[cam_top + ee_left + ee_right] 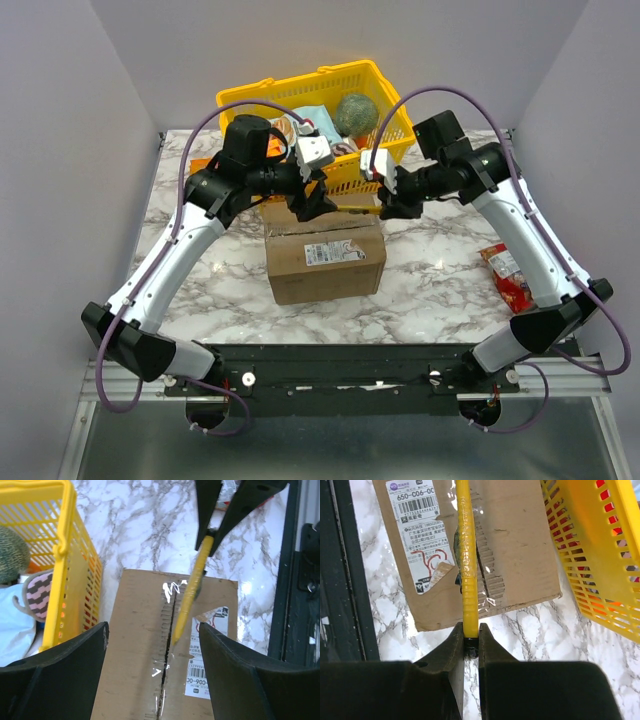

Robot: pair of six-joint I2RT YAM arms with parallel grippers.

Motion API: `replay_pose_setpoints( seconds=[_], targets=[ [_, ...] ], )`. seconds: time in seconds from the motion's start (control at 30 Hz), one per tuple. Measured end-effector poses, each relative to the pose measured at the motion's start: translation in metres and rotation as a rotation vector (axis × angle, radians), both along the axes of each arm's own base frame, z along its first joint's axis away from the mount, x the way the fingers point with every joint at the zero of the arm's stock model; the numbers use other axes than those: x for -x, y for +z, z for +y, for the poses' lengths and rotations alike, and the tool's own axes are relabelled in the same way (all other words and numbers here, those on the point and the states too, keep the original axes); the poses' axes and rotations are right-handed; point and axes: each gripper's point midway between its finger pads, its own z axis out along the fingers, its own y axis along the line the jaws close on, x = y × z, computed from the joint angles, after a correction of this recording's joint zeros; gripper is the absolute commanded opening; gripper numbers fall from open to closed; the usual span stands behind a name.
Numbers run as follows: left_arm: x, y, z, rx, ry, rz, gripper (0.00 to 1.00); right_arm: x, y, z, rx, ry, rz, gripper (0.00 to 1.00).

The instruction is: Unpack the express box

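Marble table [440,270]: right tool [471,634] pinches a yellow stick [468,555] above the express box [325,262], tip unclear; left tool [152,627] spread.

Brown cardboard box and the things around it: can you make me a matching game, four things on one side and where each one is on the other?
Things
1. brown cardboard express box
2. yellow plastic basket
3. thin yellow stick-shaped tool
4. red snack packet

Places
A. pinched in the right gripper, in the air above the box
B. at the back of the marble table, behind the box
C. flat near the table's right edge
D. middle of the table, flaps down

Pairs: 1-D, 2-B, 3-A, 4-C
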Motion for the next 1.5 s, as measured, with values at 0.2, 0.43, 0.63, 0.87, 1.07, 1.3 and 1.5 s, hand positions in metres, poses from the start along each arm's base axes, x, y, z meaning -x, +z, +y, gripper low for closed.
replay_pose_setpoints(
  seconds=[0.2,0.43,0.63,0.87,1.07,1.3,1.5],
  targets=[
    [0.008,-0.015,-0.01,-0.046,-0.072,0.024,0.71,-0.007,0.002,0.0,0.012,-0.015,-0.035,0.03],
    [0.007,-0.028,-0.013,-0.078,-0.092,0.038,0.61,-0.009,0.012,0.002,0.0,0.0,-0.072,0.03],
    [0.006,-0.03,-0.014,-0.087,-0.099,0.036,0.46,-0.006,0.013,0.006,0.001,0.017,-0.075,0.04],
    [0.004,-0.031,-0.02,-0.099,-0.124,0.046,0.08,-0.004,0.013,0.008,-0.004,0.03,-0.077,0.02],
    [0.011,-0.037,-0.024,-0.11,-0.178,0.063,0.0,-0.004,0.014,0.006,-0.015,0.007,-0.054,0.4],
    [0.001,-0.044,-0.018,-0.032,-0.116,0.134,0.0,-0.044,0.103,-0.022,-0.399,-0.25,0.006,0.64],
    [0.007,-0.035,-0.015,0.193,-0.064,0.233,0.0,-0.064,0.159,-0.053,-0.69,-0.3,0.092,0.77]
  ],
)
